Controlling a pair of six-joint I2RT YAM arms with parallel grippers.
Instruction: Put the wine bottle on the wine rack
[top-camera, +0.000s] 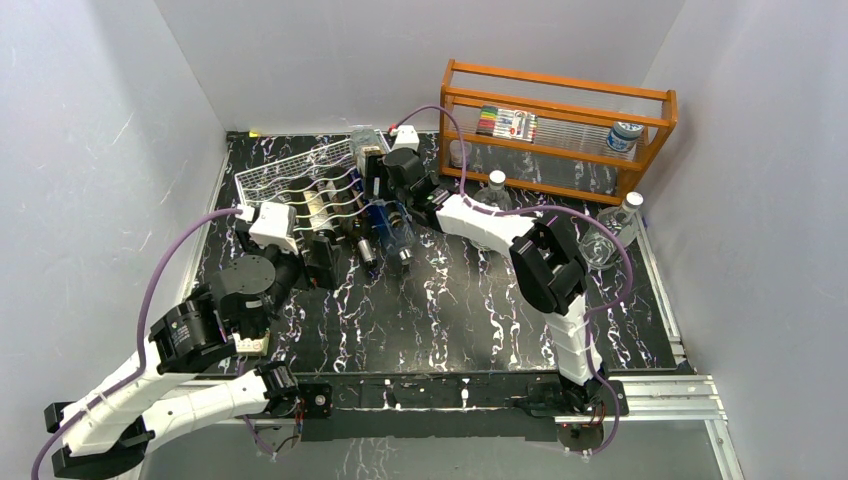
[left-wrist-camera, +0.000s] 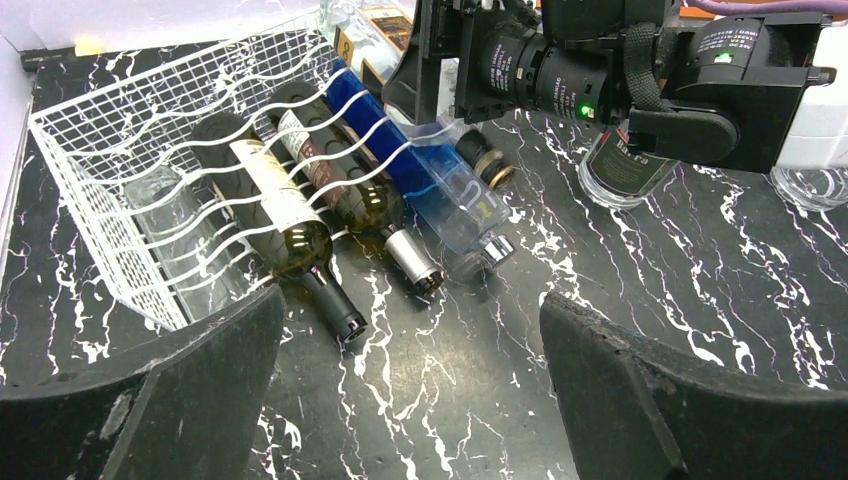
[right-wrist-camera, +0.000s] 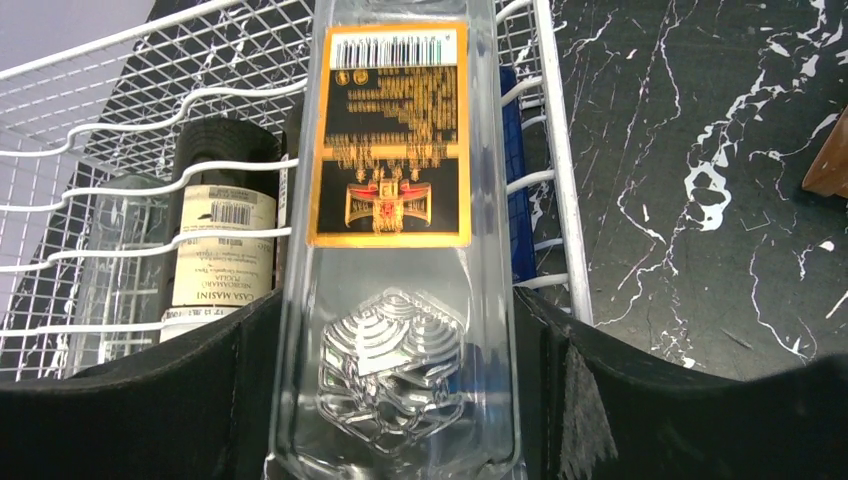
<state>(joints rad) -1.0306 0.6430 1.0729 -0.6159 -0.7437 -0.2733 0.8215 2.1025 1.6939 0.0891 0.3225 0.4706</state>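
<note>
ROBOT RACKS A BOTTLE: The right arm's fingers (right-wrist-camera: 400, 310) straddle the wine bottle (right-wrist-camera: 390, 140), a clear flask with a gold-edged black label, at the 3 o'clock end of the wine rack (right-wrist-camera: 110, 60), which stands at about 11 o'clock on the desk (top-camera: 470, 310). The bottle lies crosswise over the wavy wires, apparently above a blue bottle (left-wrist-camera: 440, 195), lined up like its neighbours so its body can settle into a cradle. Both fingers sit close against its flat sides; whether they clamp it or have slackened cannot be told. At its 9 o'clock a dark bottle with a cream label (left-wrist-camera: 275, 205) rests in the rack, neck jutting out over the desk. The left arm's fingers (left-wrist-camera: 410, 310) hang spread to their widest and hold nothing, parked at 6 o'clock of the rack, seemingly to leave the right arm room. By this view the placing looks all but done, with only whatever is left of the release and a clean retreat remaining
</note>
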